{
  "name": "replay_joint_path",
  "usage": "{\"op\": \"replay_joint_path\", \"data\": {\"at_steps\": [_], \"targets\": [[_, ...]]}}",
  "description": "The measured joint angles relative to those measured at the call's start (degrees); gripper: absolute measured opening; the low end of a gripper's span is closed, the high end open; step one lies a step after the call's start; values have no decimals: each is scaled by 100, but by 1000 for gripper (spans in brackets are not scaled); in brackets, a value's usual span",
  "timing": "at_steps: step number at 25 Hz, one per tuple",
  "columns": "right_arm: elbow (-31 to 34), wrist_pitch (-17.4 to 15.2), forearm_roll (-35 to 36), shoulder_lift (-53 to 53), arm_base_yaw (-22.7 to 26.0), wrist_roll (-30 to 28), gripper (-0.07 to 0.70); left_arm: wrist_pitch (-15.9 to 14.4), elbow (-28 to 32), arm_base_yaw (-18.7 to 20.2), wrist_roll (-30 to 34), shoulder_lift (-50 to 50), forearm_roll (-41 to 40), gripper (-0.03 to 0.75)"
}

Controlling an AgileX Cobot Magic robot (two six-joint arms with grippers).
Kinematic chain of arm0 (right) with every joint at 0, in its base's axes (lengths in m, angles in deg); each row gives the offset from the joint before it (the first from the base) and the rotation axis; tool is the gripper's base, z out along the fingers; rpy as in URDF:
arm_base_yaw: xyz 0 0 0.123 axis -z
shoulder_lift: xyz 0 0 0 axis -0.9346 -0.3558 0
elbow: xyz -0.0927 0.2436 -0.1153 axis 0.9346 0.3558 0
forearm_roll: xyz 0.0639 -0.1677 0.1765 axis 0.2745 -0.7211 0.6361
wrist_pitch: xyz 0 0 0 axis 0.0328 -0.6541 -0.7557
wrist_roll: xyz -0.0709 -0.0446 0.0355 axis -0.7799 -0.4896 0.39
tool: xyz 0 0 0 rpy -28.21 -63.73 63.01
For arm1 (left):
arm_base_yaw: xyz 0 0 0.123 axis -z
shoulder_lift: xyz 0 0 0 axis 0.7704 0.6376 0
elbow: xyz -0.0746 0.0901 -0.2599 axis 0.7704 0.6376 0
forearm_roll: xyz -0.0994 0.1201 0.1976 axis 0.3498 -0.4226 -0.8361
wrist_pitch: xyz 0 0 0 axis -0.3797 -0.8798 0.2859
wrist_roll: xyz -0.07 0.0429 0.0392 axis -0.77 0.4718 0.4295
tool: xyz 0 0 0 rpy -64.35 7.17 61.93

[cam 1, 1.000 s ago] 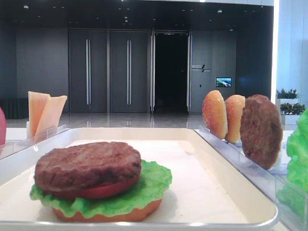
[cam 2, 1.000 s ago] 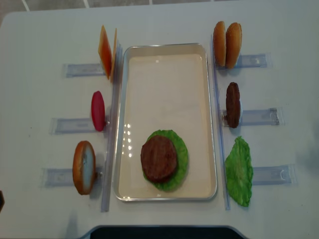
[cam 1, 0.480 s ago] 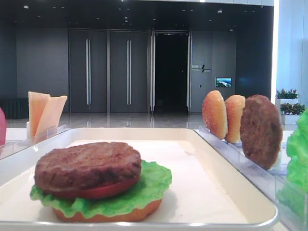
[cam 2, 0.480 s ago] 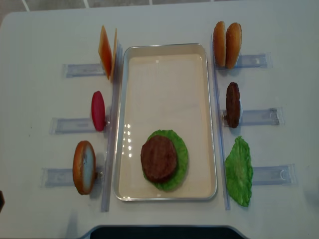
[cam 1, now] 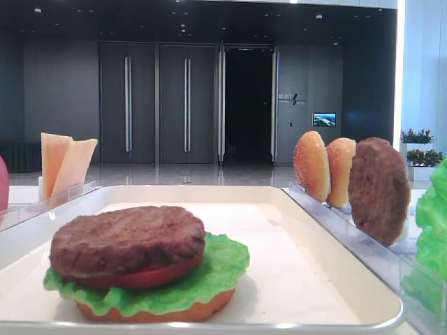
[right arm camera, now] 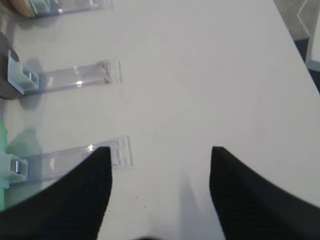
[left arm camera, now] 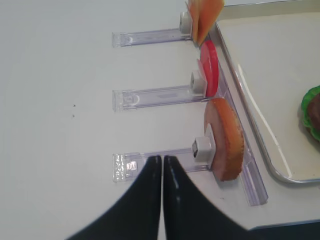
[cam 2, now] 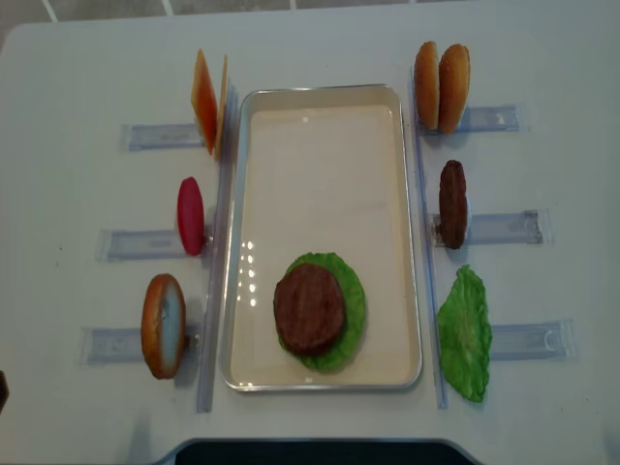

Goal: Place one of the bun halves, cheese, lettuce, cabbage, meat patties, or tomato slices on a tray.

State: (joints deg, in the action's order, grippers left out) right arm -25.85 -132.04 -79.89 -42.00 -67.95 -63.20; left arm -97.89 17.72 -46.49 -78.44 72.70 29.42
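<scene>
On the white tray (cam 2: 320, 107) lies a stack: a meat patty (cam 2: 308, 308) on a tomato slice (cam 1: 150, 277), lettuce (cam 1: 209, 272) and a bun base (cam 1: 160, 310). Right of the tray stand two bun halves (cam 2: 441, 85), a second patty (cam 2: 451, 203) and a green leaf (cam 2: 465, 334). On the left are cheese (cam 2: 206, 100), a tomato slice (cam 2: 190, 215) and a bun half (cam 2: 163, 325). I cannot pick out a cabbage. My left gripper (left arm camera: 162, 159) is shut and empty, left of that bun half (left arm camera: 226, 145). The right gripper (right arm camera: 160, 152) hangs open over bare table.
Clear plastic racks (cam 2: 504, 228) hold the pieces upright along both long sides of the tray. More rack strips (left arm camera: 150, 95) reach out to the left and right (right arm camera: 75, 77). The table's front edge (cam 2: 310, 448) lies just below the tray.
</scene>
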Motion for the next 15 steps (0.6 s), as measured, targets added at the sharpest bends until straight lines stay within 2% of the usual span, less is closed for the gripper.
{"op": "replay_joint_path", "data": {"at_steps": [6, 15], "targets": [[6, -13, 0, 1025, 0, 0, 440, 0, 0, 0, 0, 0, 0, -1], [12, -14, 8, 1080, 0, -5, 440, 0, 0, 0, 0, 0, 0, 0]]}}
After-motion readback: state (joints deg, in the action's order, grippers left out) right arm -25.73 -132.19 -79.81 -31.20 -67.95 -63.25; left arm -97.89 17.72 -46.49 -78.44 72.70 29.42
